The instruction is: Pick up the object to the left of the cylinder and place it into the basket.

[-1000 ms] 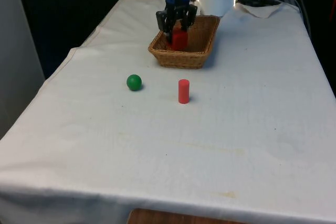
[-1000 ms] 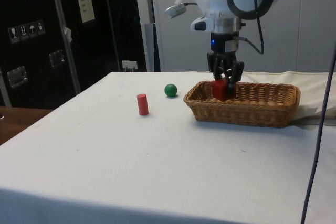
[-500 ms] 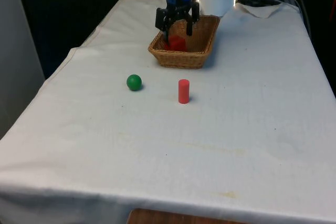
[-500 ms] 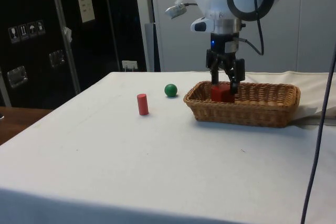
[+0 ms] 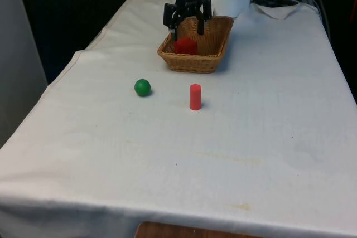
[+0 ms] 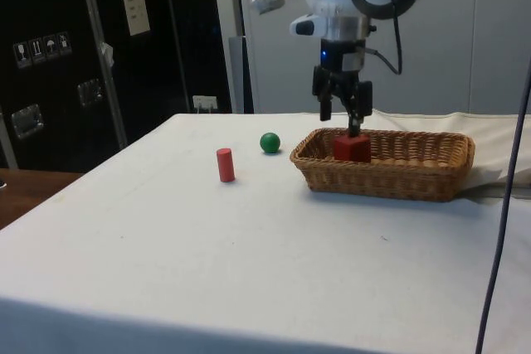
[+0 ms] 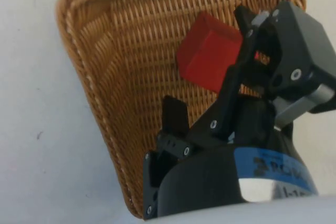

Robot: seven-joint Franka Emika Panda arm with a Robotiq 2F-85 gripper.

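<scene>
A red cube [image 5: 186,45] [image 6: 352,147] [image 7: 210,53] lies on the floor of the wicker basket [image 5: 192,65] [image 6: 390,184] [image 7: 89,77], near its end closest to the ball. Just above the cube hangs my gripper [image 5: 187,26] [image 6: 340,118] [image 7: 210,64], open, with its fingers wide apart and nothing between them. On the cloth in front of the basket, a red cylinder [image 5: 194,97] [image 6: 225,165] stands upright. A green ball [image 5: 142,87] [image 6: 270,143] rests to its left in the front view.
The basket stands at the far end of the table, close to the robot's base. White cloth [image 5: 223,154] covers the table, with wide free room in front of the ball and cylinder. The table's edges drop off on both sides.
My gripper has opened and let go of the red cube, which now rests in the basket. The gripper has lifted a little above it.
</scene>
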